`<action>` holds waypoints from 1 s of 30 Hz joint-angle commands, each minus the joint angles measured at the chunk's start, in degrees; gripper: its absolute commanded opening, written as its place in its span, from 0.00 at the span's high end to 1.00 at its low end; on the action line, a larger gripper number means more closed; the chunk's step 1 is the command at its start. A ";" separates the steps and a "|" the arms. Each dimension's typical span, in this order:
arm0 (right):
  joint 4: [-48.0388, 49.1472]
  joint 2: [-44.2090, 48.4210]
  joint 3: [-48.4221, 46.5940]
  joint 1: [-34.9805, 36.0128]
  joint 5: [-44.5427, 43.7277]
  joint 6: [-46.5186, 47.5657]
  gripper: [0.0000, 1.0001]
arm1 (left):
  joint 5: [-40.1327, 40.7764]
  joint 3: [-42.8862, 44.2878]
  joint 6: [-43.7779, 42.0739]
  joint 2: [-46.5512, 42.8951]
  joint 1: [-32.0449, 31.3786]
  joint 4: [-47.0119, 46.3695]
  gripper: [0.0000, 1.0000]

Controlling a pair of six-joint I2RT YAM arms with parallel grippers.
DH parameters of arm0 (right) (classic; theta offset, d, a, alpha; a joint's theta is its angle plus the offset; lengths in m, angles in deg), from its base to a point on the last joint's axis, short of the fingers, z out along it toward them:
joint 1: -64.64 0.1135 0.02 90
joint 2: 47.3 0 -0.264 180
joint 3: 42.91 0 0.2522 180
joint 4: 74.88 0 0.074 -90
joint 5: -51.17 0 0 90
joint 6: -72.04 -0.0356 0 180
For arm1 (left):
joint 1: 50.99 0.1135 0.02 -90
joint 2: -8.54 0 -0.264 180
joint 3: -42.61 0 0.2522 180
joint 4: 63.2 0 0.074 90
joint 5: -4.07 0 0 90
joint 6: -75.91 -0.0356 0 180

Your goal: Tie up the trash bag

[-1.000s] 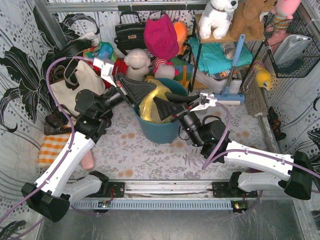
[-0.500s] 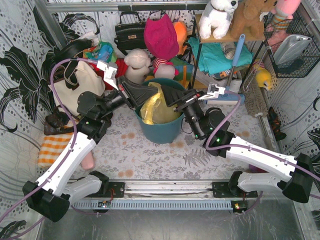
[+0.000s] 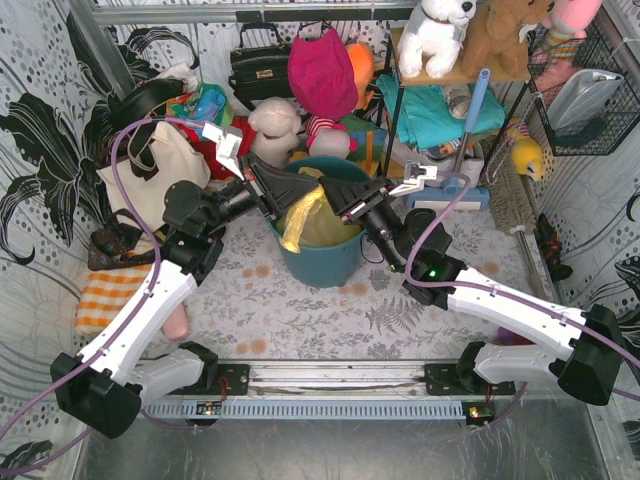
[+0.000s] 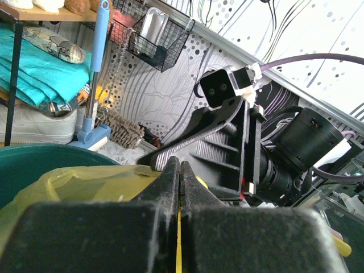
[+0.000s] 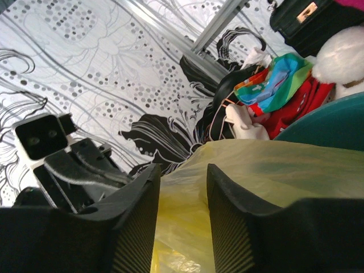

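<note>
The yellow trash bag (image 3: 303,222) sits inside the teal bin (image 3: 322,262), with one flap drawn up to the left. My left gripper (image 3: 316,181) is shut on that flap; a thin yellow strip of film shows pinched between its jaws (image 4: 179,164). The bag's skin (image 4: 85,183) spreads below it. My right gripper (image 3: 338,204) is tip to tip with the left one above the bin. Its jaws (image 5: 183,173) stand a little apart, with yellow bag film (image 5: 267,165) bulging between and beyond them.
A cream tote bag (image 3: 150,172) stands left of the bin. Plush toys (image 3: 322,75), a black handbag (image 3: 258,68) and a shelf with teal cloth (image 3: 435,112) crowd the back. A blue-handled mop (image 3: 465,130) leans at the right. An orange checked cloth (image 3: 103,300) lies at the near left.
</note>
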 commanded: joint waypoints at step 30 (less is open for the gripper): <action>-13.94 7.90 -1.32 -0.12 18.53 50.87 0.42 | -5.83 3.72 -4.54 3.37 -0.25 -2.99 1.00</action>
